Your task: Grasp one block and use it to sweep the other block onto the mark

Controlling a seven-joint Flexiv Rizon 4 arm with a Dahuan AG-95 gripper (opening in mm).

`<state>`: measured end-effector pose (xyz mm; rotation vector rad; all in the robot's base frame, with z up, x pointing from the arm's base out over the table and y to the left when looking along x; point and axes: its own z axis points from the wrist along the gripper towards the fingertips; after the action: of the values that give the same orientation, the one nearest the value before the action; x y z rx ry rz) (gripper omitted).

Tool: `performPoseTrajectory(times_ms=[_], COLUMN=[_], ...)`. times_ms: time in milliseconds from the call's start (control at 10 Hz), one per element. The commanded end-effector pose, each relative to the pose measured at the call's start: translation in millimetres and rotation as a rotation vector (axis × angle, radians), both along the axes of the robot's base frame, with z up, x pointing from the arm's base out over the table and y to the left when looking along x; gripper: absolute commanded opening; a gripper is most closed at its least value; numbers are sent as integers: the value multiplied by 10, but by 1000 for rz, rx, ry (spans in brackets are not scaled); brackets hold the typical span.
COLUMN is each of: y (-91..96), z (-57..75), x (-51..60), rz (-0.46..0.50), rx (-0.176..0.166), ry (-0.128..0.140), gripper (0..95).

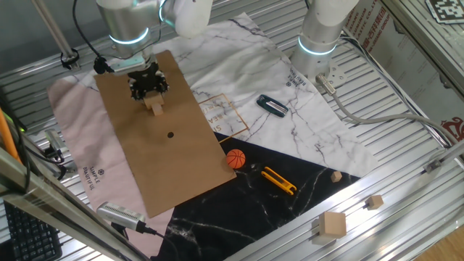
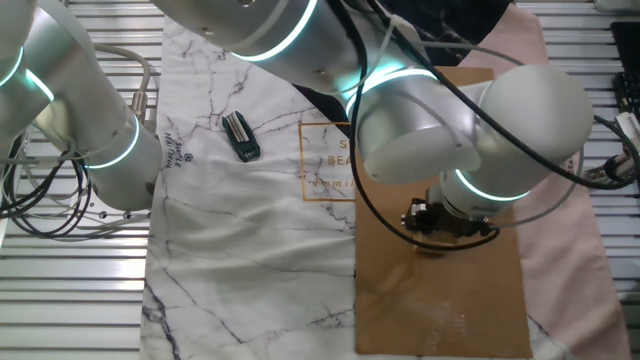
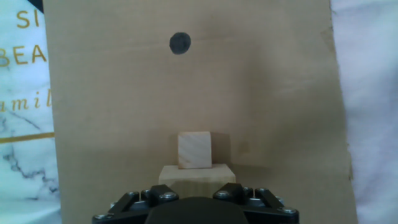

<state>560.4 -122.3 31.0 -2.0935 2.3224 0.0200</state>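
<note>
In the hand view, the gripper sat at the bottom centre of the frame, its fingers clenched on the larger wooden block, which jutted out ahead of them like a pusher blade. The small wooden cube rested directly against that block's front edge, touching it, so a forward push would carry it along. The black dot lay well apart in the upper part of the frame, a little left of the cube, on the brown cardboard sheet. The held block appeared lined up behind the cube for that reason: the mark was ahead, and the sweep seemed barely begun.

In one fixed view, the gripper hung in the upper left over the cardboard sheet, with the block below it and the dot further down the frame. An orange ball sat just off the sheet's right edge. In the other fixed view, the arm hid the blocks.
</note>
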Motion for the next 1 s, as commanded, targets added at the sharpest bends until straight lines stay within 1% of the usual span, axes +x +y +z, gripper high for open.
performPoseTrajectory(times_ms=[100,400,1000], y=[47,145,276], z=[-17,-39,-31], x=[15,26,22], rz=[0,2,6], rx=[4,1,-1], ry=[0,-1,1], gripper=[0,0,0])
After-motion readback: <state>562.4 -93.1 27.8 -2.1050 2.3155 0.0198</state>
